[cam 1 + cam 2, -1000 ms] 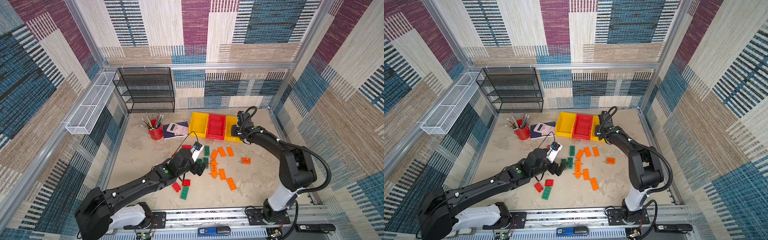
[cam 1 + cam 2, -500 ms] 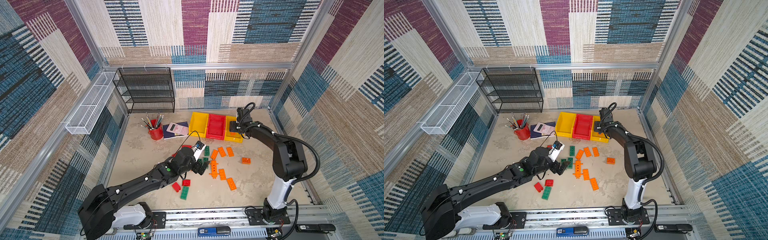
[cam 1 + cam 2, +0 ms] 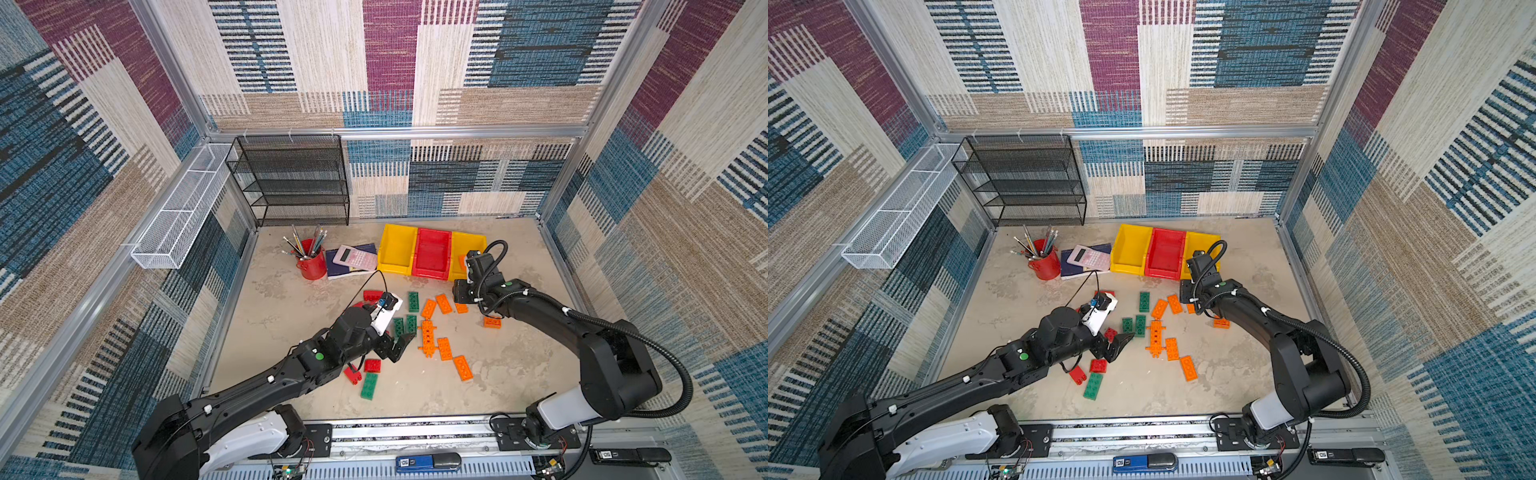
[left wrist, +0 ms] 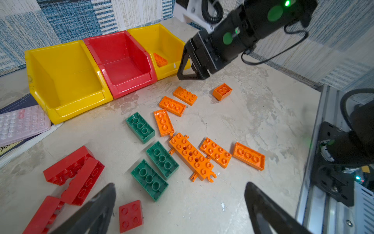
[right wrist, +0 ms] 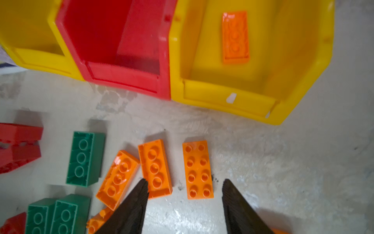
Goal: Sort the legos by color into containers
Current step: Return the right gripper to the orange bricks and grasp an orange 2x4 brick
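Nearest the base, your left gripper (image 4: 179, 185) is hovering with its jaws spread wide and nothing between them, over the red bricks (image 4: 129, 215) and green bricks (image 4: 149, 179). It is sitting much where it was a second ago. Further out, the orange bricks (image 4: 172, 105) are lying loose on the table (image 4: 242, 113). Your right gripper (image 5: 185, 181) is now hanging above them, jaws partly apart and holding nothing. A second ago it was reaching over the right yellow bin (image 5: 228, 97). One orange brick (image 5: 235, 37) is lying inside that bin, so I judge you are just finishing a drop and coming back for another. Beyond, the red bin (image 5: 125, 81) and left yellow bin (image 4: 79, 101) are sitting empty, so most of the sorting is still waiting for you.
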